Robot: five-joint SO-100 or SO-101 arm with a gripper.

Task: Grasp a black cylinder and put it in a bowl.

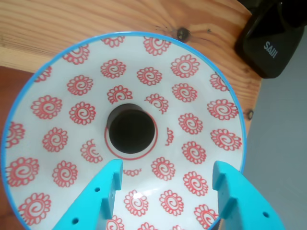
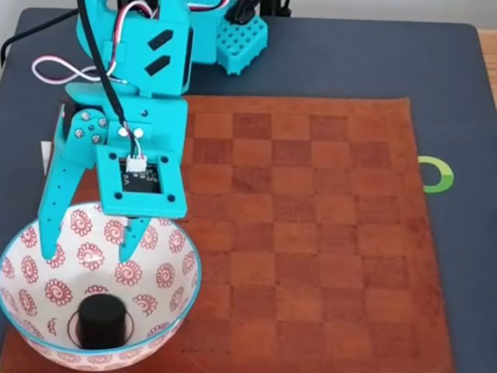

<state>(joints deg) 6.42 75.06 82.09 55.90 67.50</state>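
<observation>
Over the bowl (image 2: 23, 315), my gripper (image 2: 92, 250) hangs with its two turquoise fingers spread wide and nothing between them; the wrist view shows the same gap, my gripper (image 1: 165, 189) framing bare patterned porcelain. Black cylinder (image 1: 131, 131): seated on the red ringed centre of the bowl (image 1: 48, 86), upright on one flat end. Its long axis runs vertically, so the wrist view looks almost straight down onto its flat top, while the fixed view shows the black cylinder (image 2: 102, 318) from the side and above, top face upward, resting on the bowl floor toward the near wall. It sits clear of my fingertips, which stand above and behind it as the fixed view shows them.

Step in hand, as I judge it: the release is done and the placing is complete, since the cylinder lies inside the bowl and I hold nothing. What remains is a retreat. That calls for lifting straight up before swinging back over the checkered mat (image 2: 311, 233), keeping the fingers clear of the light blue rim so the bowl is not nudged or tipped.
</observation>
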